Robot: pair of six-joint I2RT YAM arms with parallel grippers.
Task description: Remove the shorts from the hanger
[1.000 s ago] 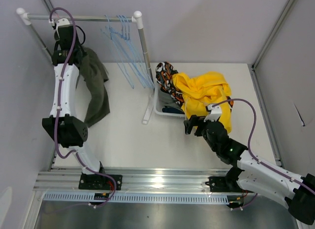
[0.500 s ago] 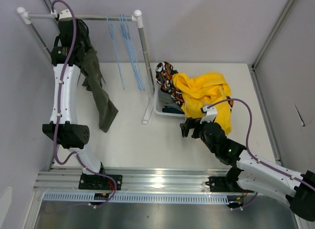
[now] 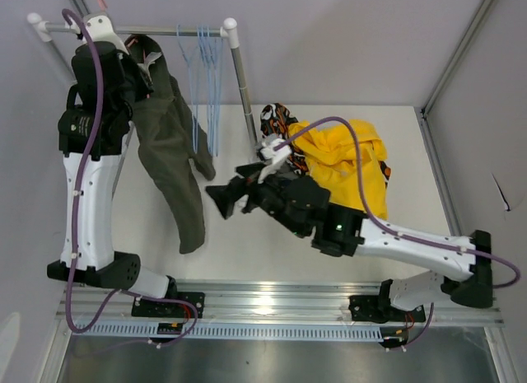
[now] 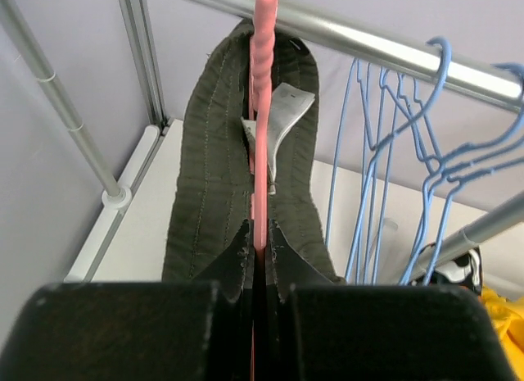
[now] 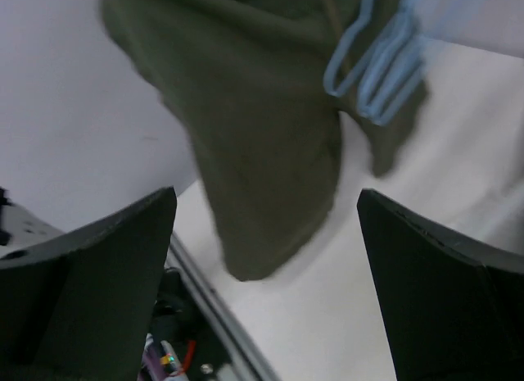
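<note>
The olive green shorts (image 3: 177, 152) hang from a pink hanger (image 4: 264, 111); their waistband (image 4: 213, 168) loops round it. My left gripper (image 4: 260, 238) is shut on the hanger's stem, high at the rack's left end (image 3: 132, 70). My right gripper (image 3: 216, 198) is open and empty, just right of the shorts' hanging leg, which fills the right wrist view (image 5: 254, 135) ahead of the gripper (image 5: 266, 258). The yellow shorts (image 3: 346, 156) and the patterned shorts (image 3: 280, 128) lie piled in the white basket (image 3: 265, 181). The navy and grey shorts are hidden.
The rack's rail (image 3: 165, 29) runs across the back left, with its post (image 3: 243, 78) standing beside the basket. Several empty blue hangers (image 3: 206, 78) hang on the rail right of the shorts; they also show in the left wrist view (image 4: 393, 151) and the right wrist view (image 5: 377, 61).
My left arm has raised the hanger and swung the olive shorts to the right. My right arm has moved from beside the basket up and left to the shorts' leg.
</note>
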